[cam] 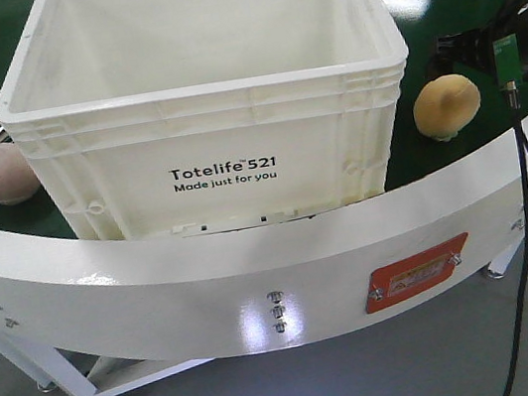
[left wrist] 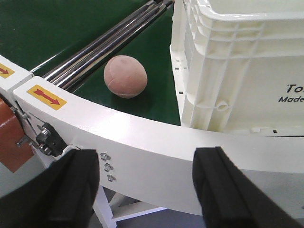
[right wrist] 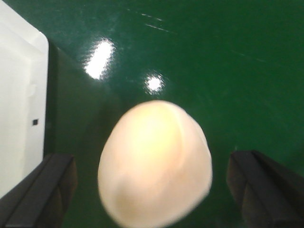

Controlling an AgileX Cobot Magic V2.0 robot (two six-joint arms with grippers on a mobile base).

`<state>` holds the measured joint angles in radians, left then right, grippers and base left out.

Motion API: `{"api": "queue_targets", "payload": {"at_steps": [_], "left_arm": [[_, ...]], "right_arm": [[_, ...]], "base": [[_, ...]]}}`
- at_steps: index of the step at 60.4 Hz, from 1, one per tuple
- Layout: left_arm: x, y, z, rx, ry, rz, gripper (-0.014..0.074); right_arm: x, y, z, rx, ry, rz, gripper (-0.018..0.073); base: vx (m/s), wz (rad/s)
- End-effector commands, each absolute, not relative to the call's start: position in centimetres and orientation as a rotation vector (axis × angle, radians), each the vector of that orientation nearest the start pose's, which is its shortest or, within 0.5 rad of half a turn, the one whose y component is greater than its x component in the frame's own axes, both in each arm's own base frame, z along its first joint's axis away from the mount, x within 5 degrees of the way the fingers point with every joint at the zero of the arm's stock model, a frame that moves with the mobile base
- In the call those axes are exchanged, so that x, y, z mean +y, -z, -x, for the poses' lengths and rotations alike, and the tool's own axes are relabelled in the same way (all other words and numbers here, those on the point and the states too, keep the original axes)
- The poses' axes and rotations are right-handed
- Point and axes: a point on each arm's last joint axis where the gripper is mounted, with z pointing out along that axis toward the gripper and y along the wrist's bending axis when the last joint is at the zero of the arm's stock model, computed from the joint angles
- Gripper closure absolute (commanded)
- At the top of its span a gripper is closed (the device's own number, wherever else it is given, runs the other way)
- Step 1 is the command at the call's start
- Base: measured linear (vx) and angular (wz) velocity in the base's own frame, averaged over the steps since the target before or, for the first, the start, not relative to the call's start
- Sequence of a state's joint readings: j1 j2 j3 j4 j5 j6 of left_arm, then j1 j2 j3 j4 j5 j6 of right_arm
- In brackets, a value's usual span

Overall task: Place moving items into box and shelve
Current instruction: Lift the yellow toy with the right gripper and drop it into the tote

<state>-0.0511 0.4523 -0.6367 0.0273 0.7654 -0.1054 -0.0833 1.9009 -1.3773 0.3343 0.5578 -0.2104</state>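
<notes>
Right jaws gape, straddling the yellow-orange plush toy (right wrist: 154, 164) without touching

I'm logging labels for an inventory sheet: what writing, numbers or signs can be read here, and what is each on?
"Totelife 521": front wall of the white box.
"Made just for you": same wall, directly beneath.
Orange plate on the white conveyor rim: its print is too small to read.
Yellow sticker on that rim, seen in the left wrist view: a red arrow, no words.
</notes>
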Motion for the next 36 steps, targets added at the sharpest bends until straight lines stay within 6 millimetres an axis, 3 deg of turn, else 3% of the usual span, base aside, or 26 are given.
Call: {"api": "queue_targets", "payload": {"at_steps": [1,12,20,30,36], "left_arm": [[-0.3,-34.2,-8.2,1.968,0.078,0.055,0.0058],[-0.3,-34.2,-8.2,1.968,0.078,0.055,0.0058],[-0.3,-34.2,-8.2,1.968,0.078,0.055,0.0058],[-0.3,-34.2,-8.2,1.968,0.078,0.055,0.0058],[-0.3,-34.2,-8.2,1.968,0.078,0.055,0.0058]], "right_arm": [[-2.1,-23.9,-42.9,2.419,-0.209,-0.103,-0.013],[-2.2,-21.6,-43.6,2.478,-0.202,-0.068,-0.0097],[-2.0,-21.4,-43.4,2.509,-0.201,-0.014,0.0045],[-2.0,-22.0,-43.2,2.498,-0.194,0.006,0.0232],[-2.1,-23.6,-42.9,2.447,-0.151,0.058,0.0256]], "base": [[0.0,0.0],[0.0,0.0],[0.0,0.0],[0.0,0.0],[0.0,0.0]]}}
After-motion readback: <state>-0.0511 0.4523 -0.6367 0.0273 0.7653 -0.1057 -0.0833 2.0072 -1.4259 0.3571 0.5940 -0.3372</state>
